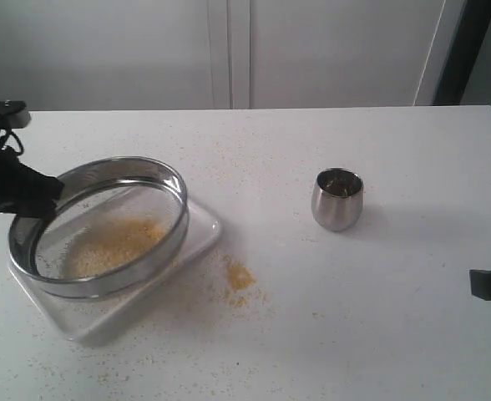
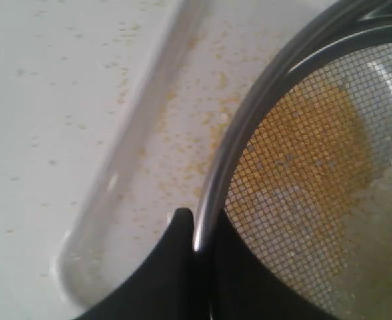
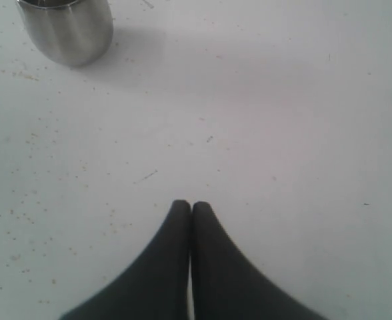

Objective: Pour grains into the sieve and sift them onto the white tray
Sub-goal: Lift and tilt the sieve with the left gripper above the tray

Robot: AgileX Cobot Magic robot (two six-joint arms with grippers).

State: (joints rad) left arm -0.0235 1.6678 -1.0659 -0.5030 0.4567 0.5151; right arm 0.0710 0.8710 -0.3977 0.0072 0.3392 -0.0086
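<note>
Two weak spots from here.

First, the grip. The left gripper (image 2: 196, 230) pinches the sieve (image 1: 175, 190) by its rim only, jaws narrow, one finger inside the ring and one outside (a single-edge hold on a wide ring). Any brisk shake could make the ring pivot or slide out of the pinch and drop onto the white tray (image 1: 202, 232).

Second, the footprint. The sieve sits over the tray and covers only part of it, leaving a strip bare at the right and front and reaching past the back edge. It can't be told from these views whether it rests on the tray or hangs just above. The grains (image 1: 112, 246) lie bunched on the near side of the mesh rather than spread out. A sideways stroke would send fines past the tray rim, or tip the bunch over the ring wall. The table (image 1: 396, 326) already carries scattered granules and a small heap (image 1: 239, 276) just beside the tray's right corner, so the margin looks thin.

The right gripper (image 3: 191, 207) is pressed closed on nothing, over bare table and well apart from the cup (image 1: 337, 200). The cup stands upright, and whether anything is left in it can't be read, so there is a risk of calling the pour complete too early.
</note>
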